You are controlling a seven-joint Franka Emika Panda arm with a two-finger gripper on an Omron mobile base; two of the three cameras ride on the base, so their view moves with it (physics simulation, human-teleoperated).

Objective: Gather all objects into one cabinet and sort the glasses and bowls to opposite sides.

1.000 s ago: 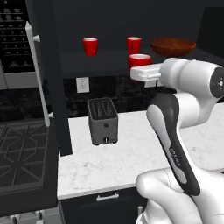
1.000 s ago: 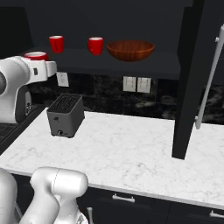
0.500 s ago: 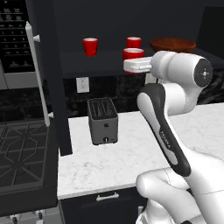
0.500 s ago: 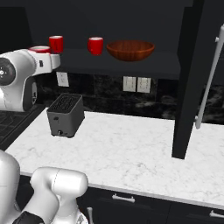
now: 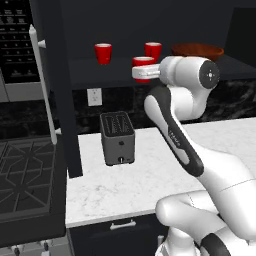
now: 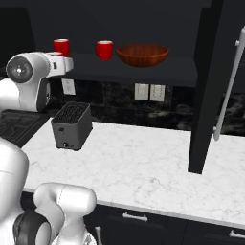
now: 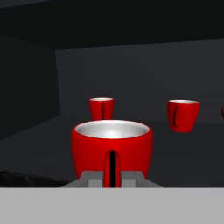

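My gripper (image 5: 143,74) is shut on a small red cup (image 5: 142,64) and holds it upright just in front of the open cabinet's dark shelf (image 5: 85,68). In the hand view the held cup (image 7: 112,146) sits close above the gripper (image 7: 112,176). Two more red cups (image 5: 103,53) (image 5: 153,50) stand on the shelf behind it, one to the left and one slightly right. The wide reddish-brown bowl (image 5: 197,50) rests on the shelf's right part. From the right base view the two shelf cups (image 6: 61,46) (image 6: 104,50) stand left of the bowl (image 6: 142,54).
A dark toaster (image 5: 118,137) stands on the white marble counter (image 5: 150,185) below the shelf. The cabinet doors hang open, with long silver handles at the left (image 5: 42,85) and at the right (image 6: 229,91). A stove (image 5: 25,175) lies to the left.
The arm has carried the held cup forward, toward the shelf and closer to the two standing cups. The grip stayed shut.
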